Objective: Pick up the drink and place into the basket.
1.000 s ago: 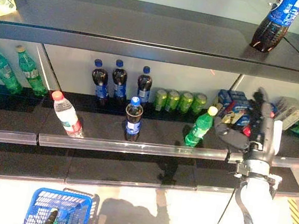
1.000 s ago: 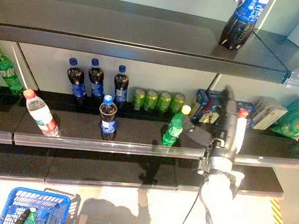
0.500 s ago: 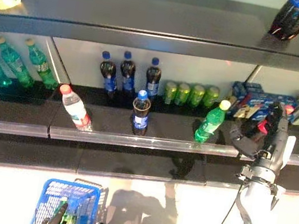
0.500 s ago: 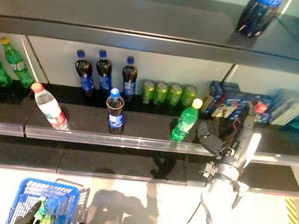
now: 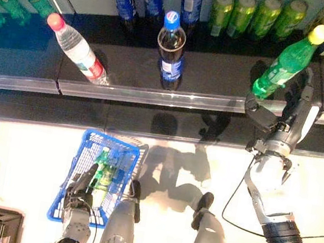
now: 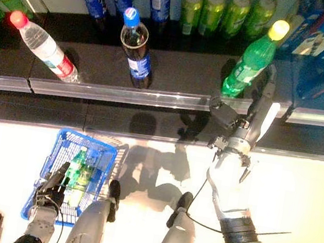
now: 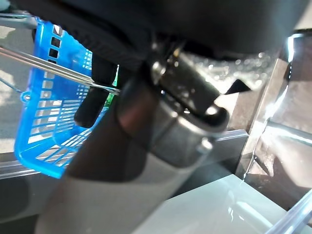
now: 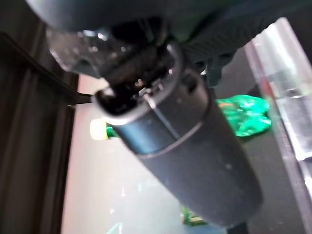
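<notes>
My right hand [image 5: 285,119], fingers spread, stands just right of the upright green bottle [image 5: 284,62] on the shelf [image 5: 123,91]; my left hand [image 5: 81,186] grips the basket [image 5: 93,147].

Blocked in front by clear shelf rail [image 5: 172,98]; open gap between cola bottle [image 5: 172,49] and green bottle [image 5: 285,61].

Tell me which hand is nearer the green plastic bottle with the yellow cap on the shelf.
Right. The right hand is up at the shelf edge right beside the green plastic bottle with the yellow cap; the left hand is far below at the blue plastic basket.
</notes>
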Available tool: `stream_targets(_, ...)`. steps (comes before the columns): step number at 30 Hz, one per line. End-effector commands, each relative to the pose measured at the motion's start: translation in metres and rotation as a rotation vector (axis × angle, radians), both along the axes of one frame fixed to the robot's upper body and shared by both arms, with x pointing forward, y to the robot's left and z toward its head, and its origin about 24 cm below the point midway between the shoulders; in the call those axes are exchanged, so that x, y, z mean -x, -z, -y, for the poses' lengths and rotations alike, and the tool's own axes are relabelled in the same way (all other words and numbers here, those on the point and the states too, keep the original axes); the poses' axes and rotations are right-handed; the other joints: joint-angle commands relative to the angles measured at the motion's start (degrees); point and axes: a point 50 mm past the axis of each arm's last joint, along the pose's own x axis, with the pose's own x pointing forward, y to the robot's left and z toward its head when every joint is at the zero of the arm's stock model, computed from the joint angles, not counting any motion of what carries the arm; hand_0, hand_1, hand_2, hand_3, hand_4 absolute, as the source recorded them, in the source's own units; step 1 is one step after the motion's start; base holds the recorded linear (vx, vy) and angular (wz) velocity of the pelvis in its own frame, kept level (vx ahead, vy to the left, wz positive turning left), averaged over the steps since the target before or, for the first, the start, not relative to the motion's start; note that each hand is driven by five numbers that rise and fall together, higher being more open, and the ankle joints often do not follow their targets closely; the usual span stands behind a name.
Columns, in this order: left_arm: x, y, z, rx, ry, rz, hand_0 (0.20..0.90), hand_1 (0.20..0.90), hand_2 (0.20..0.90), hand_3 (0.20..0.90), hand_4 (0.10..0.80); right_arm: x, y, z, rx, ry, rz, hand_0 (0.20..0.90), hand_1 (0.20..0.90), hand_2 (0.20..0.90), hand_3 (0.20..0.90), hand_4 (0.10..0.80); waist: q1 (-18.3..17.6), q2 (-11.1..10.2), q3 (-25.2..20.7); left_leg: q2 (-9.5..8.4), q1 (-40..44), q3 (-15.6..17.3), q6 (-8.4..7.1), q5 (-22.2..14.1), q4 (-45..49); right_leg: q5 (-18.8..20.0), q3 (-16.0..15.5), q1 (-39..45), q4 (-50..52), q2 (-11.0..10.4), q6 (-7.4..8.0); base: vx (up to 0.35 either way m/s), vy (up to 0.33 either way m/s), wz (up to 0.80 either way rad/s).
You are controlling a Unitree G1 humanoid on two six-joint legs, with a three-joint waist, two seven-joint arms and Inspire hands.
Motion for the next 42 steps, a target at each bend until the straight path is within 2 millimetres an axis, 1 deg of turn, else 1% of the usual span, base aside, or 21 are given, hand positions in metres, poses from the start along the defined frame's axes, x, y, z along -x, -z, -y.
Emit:
stream_targets(1, 0.017, 0.007, 0.009, 0.004, -0.003, 0.01, 0.3, 0.3, 0.3, 0.2, 0.1, 0.001, -0.068, -0.008, -0.074, 0.006, 0.31, 0.9, 0.9, 0.9, 0.9, 0.8, 0.69, 0.18, -0.68, 0.55, 2.01, -2.48, 0.55, -3.01, 3.1, -1.92, 2.32, -1.09, 3.18, -0.06, 1.64, 0.0, 0.0, 0.0)
stream_targets(3, 0.016, 0.007, 0.012, 0.01, 0.005, 0.017, 0.3, 0.3, 0.3, 0.2, 0.1, -0.001, -0.078, -0.008, -0.101, 0.007, 0.339, 0.9, 0.9, 0.9, 0.9, 0.8, 0.95, 0.62, -0.67, 0.36, 0.57, -2.77, 0.56, -2.75, 3.3, -2.03, 2.3, -2.31, 3.52, -0.05, 1.4, 0.0, 0.0, 0.0)
stream_targets(4, 0.015, 0.008, 0.015, 0.015, 0.012, 0.024, 0.3, 0.3, 0.3, 0.2, 0.1, -0.003, -0.087, -0.007, -0.097, 0.014, 0.36, 0.9, 0.9, 0.9, 0.9, 0.8, 1.19, 1.02, -0.67, 0.15, -0.34, -2.99, 0.56, -2.52, 3.39, -2.11, 2.31, -3.04, 3.73, -0.08, 1.23, 0.0, 0.0, 0.0)
stream_targets(5, 0.015, 0.007, 0.015, 0.016, 0.012, 0.025, 0.3, 0.3, 0.3, 0.2, 0.1, -0.003, -0.088, -0.007, -0.096, 0.013, 0.363, 0.9, 0.9, 0.9, 0.9, 0.8, 1.21, 1.06, -0.67, 0.14, -0.48, -3.02, 0.55, -2.51, 3.44, -2.13, 2.32, -3.16, 3.79, -0.09, 1.2, 0.015, 0.027, -0.08)
stream_targets(10, 0.012, 0.005, 0.016, 0.017, 0.027, 0.043, 0.3, 0.3, 0.3, 0.2, 0.1, -0.007, -0.112, -0.005, -0.092, 0.022, 0.401, 0.9, 0.9, 0.9, 0.9, 0.8, 2.11, 1.69, -0.67, -0.16, -1.81, -3.41, 0.5, -1.78, 3.19, -2.48, 2.14, -4.17, 4.32, -0.16, 0.81, 0.024, 0.014, -0.02)
stream_targets(11, 0.012, 0.005, 0.015, 0.017, 0.027, 0.044, 0.3, 0.3, 0.3, 0.2, 0.1, -0.007, -0.112, -0.005, -0.092, 0.022, 0.403, 0.9, 0.9, 0.9, 0.9, 0.8, 2.14, 1.7, -0.67, -0.17, -1.84, -3.41, 0.5, -1.75, 3.16, -2.49, 2.13, -4.21, 4.33, -0.16, 0.8, 0.043, 0.004, 0.02)
stream_targets(12, 0.011, 0.004, 0.015, 0.016, 0.032, 0.047, 0.3, 0.3, 0.3, 0.2, 0.1, -0.008, -0.122, -0.004, -0.098, 0.028, 0.42, 0.9, 0.9, 0.9, 0.9, 0.8, 2.6, 1.8, -0.67, -0.2, -2.14, -3.55, 0.47, -1.53, 3.01, -2.6, 1.95, -4.38, 4.46, -0.21, 0.72, 0.043, -0.001, 0.03)
stream_targets(16, 0.008, 0.003, 0.014, 0.017, 0.044, 0.053, 0.3, 0.3, 0.3, 0.2, 0.1, -0.011, -0.141, -0.002, -0.119, 0.02, 0.454, 0.9, 0.9, 0.9, 0.9, 0.8, 3.48, 1.96, -0.67, -0.32, -3.22, -4.08, 0.48, -1.15, 2.95, -2.77, 1.6, -5.05, 4.68, -0.19, 0.52, 0.038, -0.01, 0.01)
stream_targets(21, 0.01, 0.004, 0.015, 0.028, 0.052, 0.05, 0.3, 0.3, 0.3, 0.2, 0.1, -0.014, -0.157, -0.006, -0.111, 0.0, 0.46, 0.9, 0.9, 0.9, 0.9, 0.8, 4.28, 2.33, -0.67, -0.76, -4.24, -4.94, 0.48, -0.66, 2.92, -3.04, 1.75, -5.79, 5.03, -0.04, 0.21, 0.036, 0.021, 0.0)
stream_targets(22, 0.009, 0.004, 0.015, 0.03, 0.052, 0.051, 0.3, 0.3, 0.3, 0.2, 0.1, -0.016, -0.16, -0.006, -0.118, -0.005, 0.455, 0.469, 0.469, 0.469, 0.398, 0.298, 4.4, 2.38, -0.67, -0.81, -4.34, -4.96, 0.51, -0.53, 2.77, -3.08, 1.74, -5.89, 5.04, -0.06, 0.15, 0.02, 0.032, 0.0)
stream_targets(23, 0.01, 0.004, 0.015, 0.031, 0.052, 0.051, 0.3, 0.3, 0.3, 0.2, 0.1, -0.017, -0.16, -0.006, -0.12, -0.002, 0.451, 0.3, 0.3, 0.3, 0.2, 0.1, 4.5, 2.43, -0.67, -0.87, -4.43, -5.02, 0.53, -0.5, 2.72, -3.12, 1.75, -5.99, 5.1, -0.07, 0.11, 0.029, 0.041, 0.0)
stream_targets(26, 0.013, 0.006, 0.015, 0.034, 0.051, 0.051, 0.3, 0.3, 0.3, 0.2, 0.1, -0.019, -0.162, -0.004, -0.126, 0.02, 0.446, 0.3, 0.3, 0.3, 0.2, 0.1, 4.89, 2.64, -0.67, -1.17, -4.4, -5.01, 0.68, -0.45, 2.33, -3.28, 1.61, -5.83, 5.01, -0.11, -0.02, 0.024, 0.034, 0.0)
stream_targets(33, 0.017, 0.008, 0.011, 0.035, 0.041, 0.043, 0.3, 0.3, 0.3, 0.2, 0.1, -0.021, -0.154, 0.008, -0.157, 0.055, 0.427, 0.3, 0.3, 0.3, 0.2, 0.1, 5.09, 2.64, -0.67, -1.3, -3.65, -4.85, 0.83, -1.03, 3.0, -3.59, 1.25, -4.44, 5.05, -0.49, -0.03, 0.014, 0.019, 0.01)
stream_targets(42, 0.019, 0.009, 0.008, 0.047, 0.02, 0.048, 0.3, 0.3, 0.3, 0.2, 0.1, -0.02, -0.148, 0.021, -0.142, 0.085, 0.412, 0.3, 0.3, 0.3, 0.2, 0.1, 4.91, 2.37, -0.67, -1.26, -1.21, -4.33, 0.63, -1.57, 3.59, -4.09, 0.47, -0.77, 4.2, -0.5, -0.14, -0.011, 0.014, 0.04)
